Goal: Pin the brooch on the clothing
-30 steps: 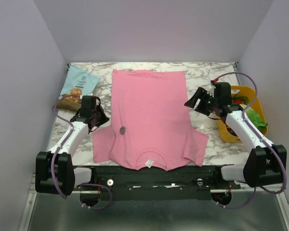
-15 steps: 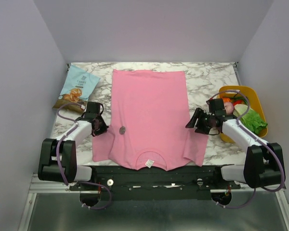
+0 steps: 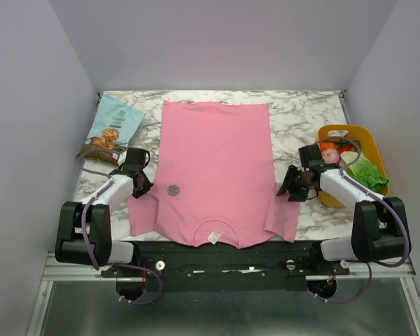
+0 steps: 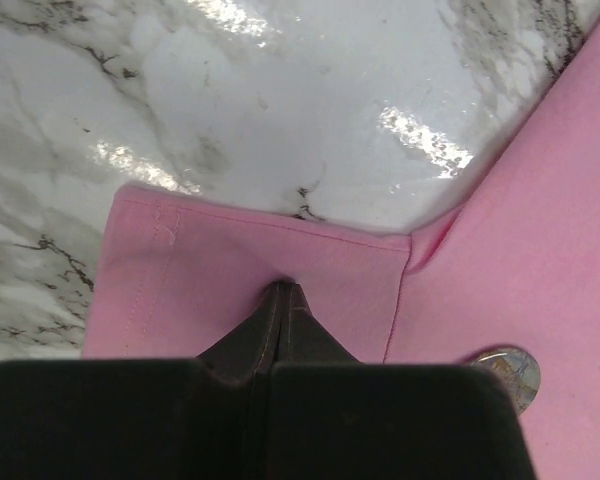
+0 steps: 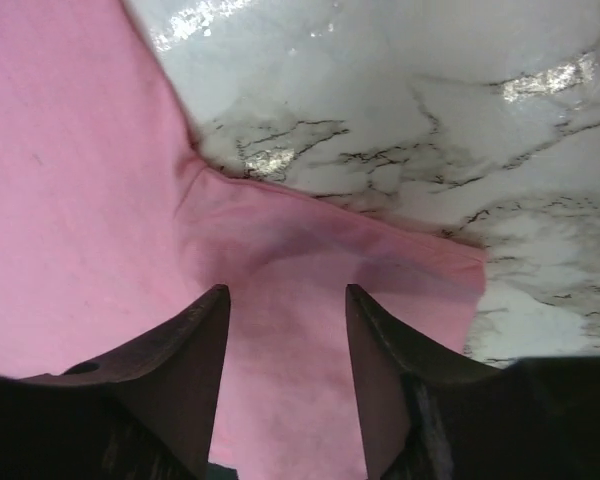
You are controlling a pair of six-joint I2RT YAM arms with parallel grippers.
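Note:
The pink T-shirt (image 3: 217, 161) lies flat on the marble table, neckline and white label toward the near edge. The brooch (image 3: 173, 190), a small silvery disc, rests on its left chest and also shows in the left wrist view (image 4: 505, 368). My left gripper (image 3: 137, 185) is on the left sleeve (image 4: 250, 275); its jaws are shut, tips (image 4: 283, 292) pinched into the puckered fabric. My right gripper (image 3: 292, 189) is open, its fingers (image 5: 205, 330) straddling the right sleeve (image 5: 290, 300) just above the cloth.
A blue snack bag (image 3: 113, 126) lies at the back left. A yellow basket (image 3: 367, 140) with toy vegetables stands at the right edge, close behind my right arm. White walls enclose the table on three sides.
Both arms have come down and toward the near edge onto the sleeves. The left sleeve and the brooch have shifted slightly left. The right gripper has moved nearer and lower over the right sleeve.

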